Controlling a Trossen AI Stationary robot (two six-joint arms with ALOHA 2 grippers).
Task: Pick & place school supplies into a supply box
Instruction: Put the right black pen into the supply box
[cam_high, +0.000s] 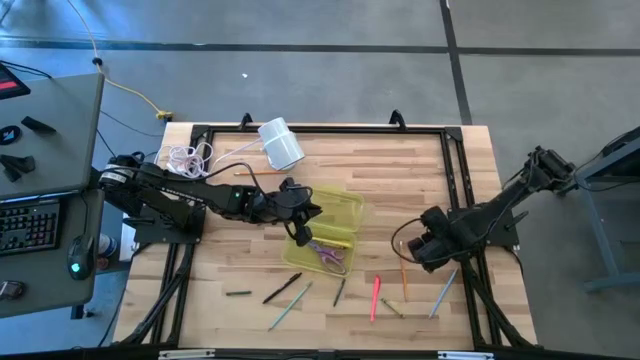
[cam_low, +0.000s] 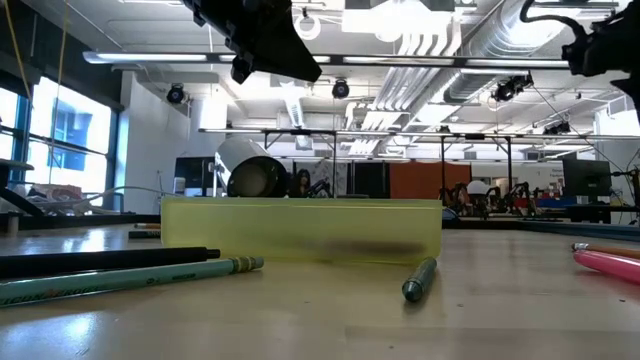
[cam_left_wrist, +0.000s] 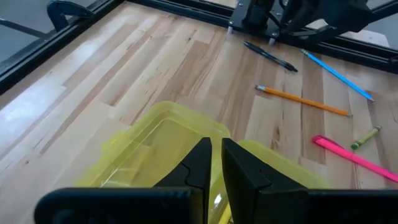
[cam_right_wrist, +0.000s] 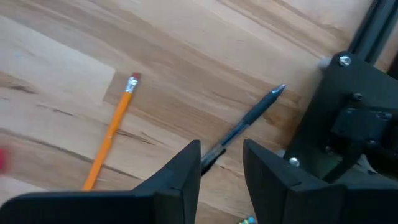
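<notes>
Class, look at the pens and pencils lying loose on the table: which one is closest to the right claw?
The black pen. It lies right under the right claw, while the orange pencil sits off to one side.

Bystanders on and around the butcher-block table

A wooden plank table (cam_high: 260, 175) carries a black metal frame (cam_high: 330, 129) along its edges. A white cylinder (cam_high: 281, 143) lies on its side at the far edge, and a coiled white cord (cam_high: 187, 157) sits near the far-left corner. A yellow cable (cam_high: 128, 88) trails across the grey floor (cam_high: 330, 40) to that corner. At the left stands a grey desk (cam_high: 45, 130) with a black keyboard (cam_high: 28, 228) and 1 mouse (cam_high: 80, 250) bearing a green light.
</notes>
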